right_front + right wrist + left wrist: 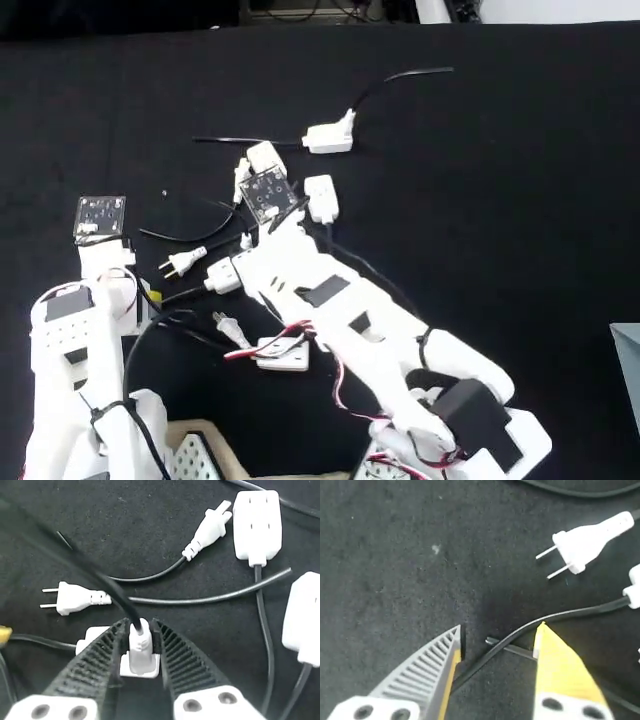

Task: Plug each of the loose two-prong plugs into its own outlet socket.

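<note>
My right gripper point(139, 624) is shut on a white plug point(139, 645) that stands upright on a white outlet block point(140, 669); it shows mid-table under the right arm point(232, 272). A round-prong plug point(75, 598) point(180, 264) lies loose just beside it. A flat-prong plug point(212, 526) point(228, 326) rests next to a white outlet block point(257, 525) point(283, 354). My left gripper point(497, 630) point(150, 300) is open low over the cloth, with a black cable point(520, 632) running between its fingers. The round-prong plug point(587, 540) lies a little ahead of it.
More white outlet blocks lie at the back point(330, 136) and centre point(320, 198), with black cables trailing across the black cloth. Another outlet block point(305, 615) sits beside my right gripper. A grey box point(628, 360) stands at the right edge. Red wires hang off the right arm.
</note>
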